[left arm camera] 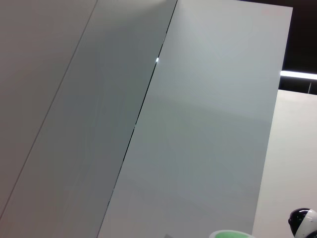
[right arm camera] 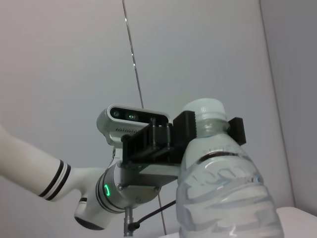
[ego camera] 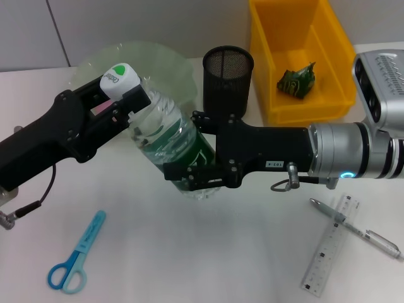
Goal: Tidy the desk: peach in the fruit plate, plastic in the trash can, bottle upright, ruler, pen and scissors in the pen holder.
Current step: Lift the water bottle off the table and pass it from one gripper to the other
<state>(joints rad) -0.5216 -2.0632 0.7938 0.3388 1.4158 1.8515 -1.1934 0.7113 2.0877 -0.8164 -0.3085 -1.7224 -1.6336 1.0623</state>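
A clear water bottle (ego camera: 169, 142) with a green label and white cap hangs tilted above the desk, held only at the neck end. My left gripper (ego camera: 129, 106) is shut on its neck just under the cap; the right wrist view shows the same left gripper (right arm camera: 208, 130) clamping the bottle (right arm camera: 223, 193). My right gripper (ego camera: 196, 161) is open at the bottle's lower body. Blue scissors (ego camera: 77, 254) lie at the front left. A pen (ego camera: 356, 227) lies crossed over a clear ruler (ego camera: 329, 247) at the front right. The black mesh pen holder (ego camera: 227, 71) stands behind the bottle. The peach is hidden.
A pale green fruit plate (ego camera: 161, 58) sits behind the bottle, partly covered by it. A yellow bin (ego camera: 338, 44) at the back right holds a crumpled green plastic wrapper (ego camera: 298, 81). The left wrist view shows mostly wall panels.
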